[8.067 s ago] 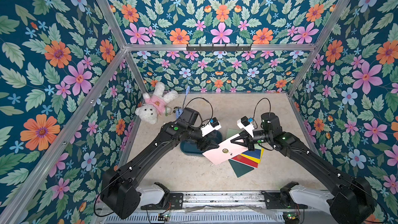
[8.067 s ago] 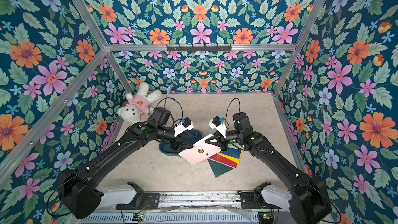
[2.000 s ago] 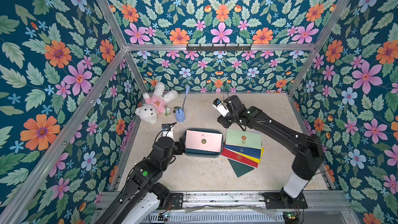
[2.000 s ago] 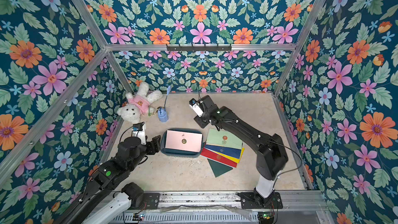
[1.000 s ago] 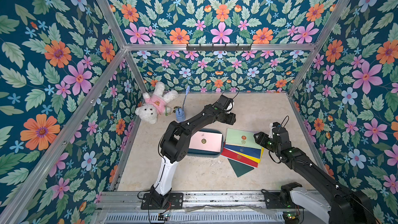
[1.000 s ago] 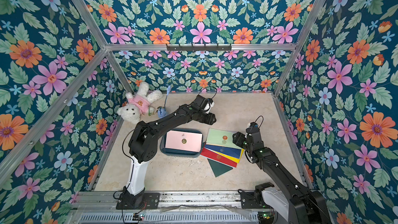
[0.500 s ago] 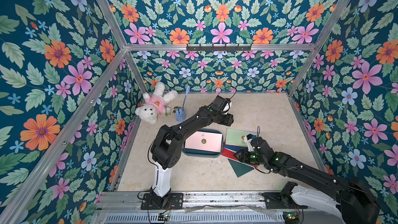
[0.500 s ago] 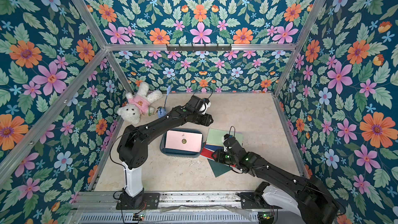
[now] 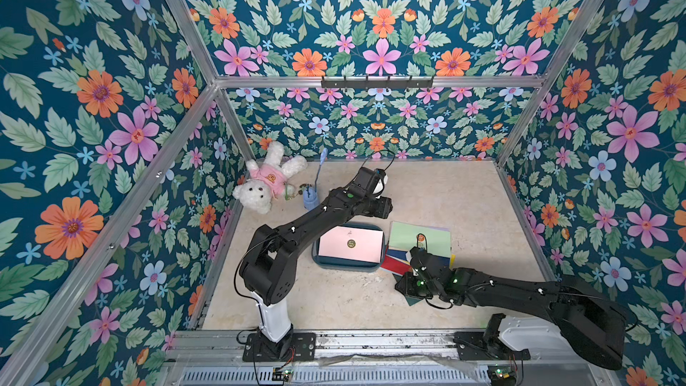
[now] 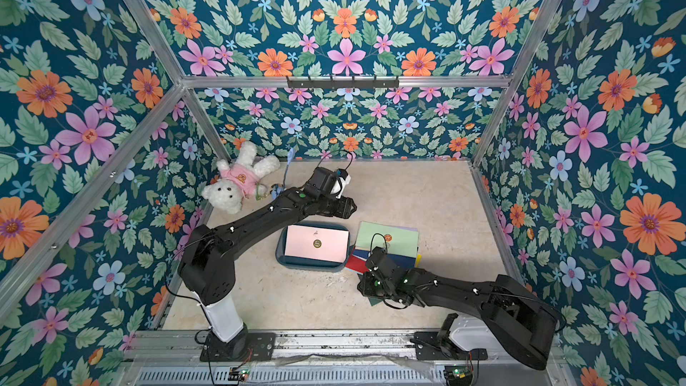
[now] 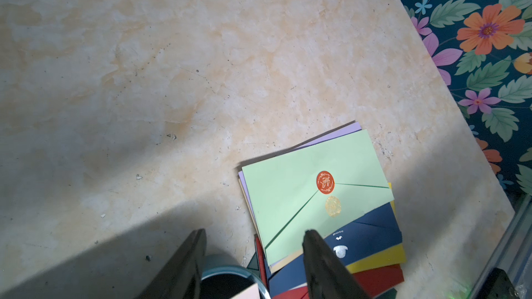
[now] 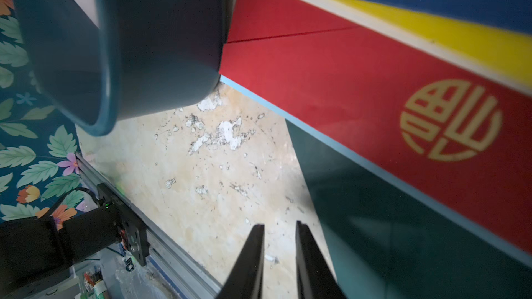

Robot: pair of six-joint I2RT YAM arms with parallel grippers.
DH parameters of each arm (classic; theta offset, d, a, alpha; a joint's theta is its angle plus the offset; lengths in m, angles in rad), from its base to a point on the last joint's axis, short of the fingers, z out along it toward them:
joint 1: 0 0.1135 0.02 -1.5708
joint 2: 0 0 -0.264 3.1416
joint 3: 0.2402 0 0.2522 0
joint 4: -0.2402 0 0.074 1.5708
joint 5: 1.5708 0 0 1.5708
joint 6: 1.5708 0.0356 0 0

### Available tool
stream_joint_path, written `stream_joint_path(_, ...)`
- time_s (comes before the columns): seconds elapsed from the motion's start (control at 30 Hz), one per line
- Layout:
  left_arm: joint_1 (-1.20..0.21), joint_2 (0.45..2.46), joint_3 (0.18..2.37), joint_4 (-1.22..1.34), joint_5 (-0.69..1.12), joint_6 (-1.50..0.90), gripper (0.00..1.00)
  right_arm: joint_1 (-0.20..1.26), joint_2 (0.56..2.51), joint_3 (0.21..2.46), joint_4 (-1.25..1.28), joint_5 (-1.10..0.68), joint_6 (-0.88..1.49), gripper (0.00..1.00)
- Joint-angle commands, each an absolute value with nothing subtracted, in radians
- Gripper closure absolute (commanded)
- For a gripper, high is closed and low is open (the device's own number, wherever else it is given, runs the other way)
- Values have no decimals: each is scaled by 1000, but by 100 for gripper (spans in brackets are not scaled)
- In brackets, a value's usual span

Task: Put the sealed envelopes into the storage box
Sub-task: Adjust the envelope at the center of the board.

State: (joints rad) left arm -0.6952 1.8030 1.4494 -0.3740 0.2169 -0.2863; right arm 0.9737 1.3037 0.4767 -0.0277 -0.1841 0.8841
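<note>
a pink envelope (image 9: pixel 350 243) lay flat in the storage box (image 9: pixel 347 266) at the middle of the table (image 9: pixel 464 198), while the other sealed envelopes (image 9: pixel 419 236) sat fanned in a stack just right of it, a light green envelope (image 11: pixel 302 191) on top, a red envelope (image 12: pixel 345 81) and a dark green envelope (image 12: pixel 403 240) lower down. the left gripper (image 11: pixel 256 243) hung spread and empty just beyond the box's far right corner. the right gripper (image 12: pixel 277 234) sat low by the stack's near left corner, jaws narrowly apart, nothing between them
</note>
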Motion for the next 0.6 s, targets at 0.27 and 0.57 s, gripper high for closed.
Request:
stream_joint_path(0.27,-694,1802,1439,-316,192,-311,39,908,1376,491,-213,-92,758,80)
stream_joint_path(0.57,-695,1814,1452,-313,210,-325,39,721,1278,466,-252,24,686,81)
